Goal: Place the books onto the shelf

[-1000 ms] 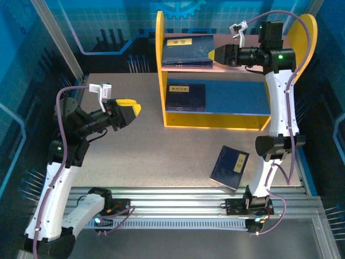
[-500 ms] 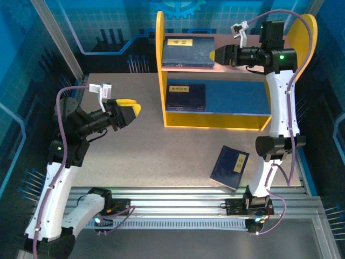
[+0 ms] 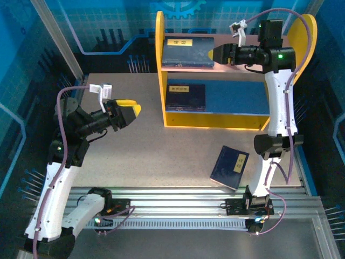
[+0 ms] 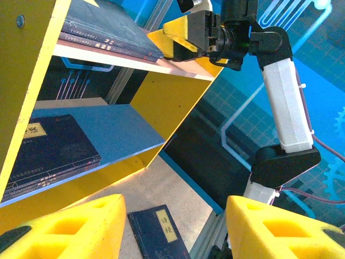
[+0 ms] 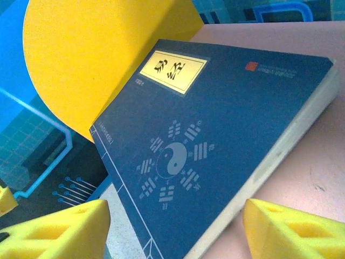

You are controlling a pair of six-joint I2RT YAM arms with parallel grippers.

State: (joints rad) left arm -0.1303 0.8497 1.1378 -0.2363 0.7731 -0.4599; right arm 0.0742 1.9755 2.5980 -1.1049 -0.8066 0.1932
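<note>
1. Shelf [image 3: 160,65] stands at the far edge of the counter [image 3: 135,156], right of centre, with its open front toward the arms.
2. Top board [image 3: 242,69]: the upper stack [image 3: 186,49] of books lies flat at the left end, against the left yellow side panel. The rest of the board to the right of the stack is bare, with the right arm [image 3: 277,102] reaching in over it.
3. Right jaws: released, spread wide, nothing held. They sit level with the top board at the upper stack's right edge. In the right wrist view the pads [image 5: 59,232] stand on either side of the top book's near corner. Cannot tell whether they touch it.
4. Lower board [image 3: 237,98]: the lower stack [image 3: 185,97] lies flat at the left end, beside the left panel. The right part of the board is bare blue.
5. Loose book [image 3: 229,167] lies flat on the counter, label up and tilted, close to the near edge on the right side. It is just beside the right arm's lower link, with open counter along its left edge.
6. Left jaws: released, partly open, empty, pads [image 4: 70,226] apart. They hover over the left part of the counter, aimed at the shelf and well apart from it, with open counter between.
</note>
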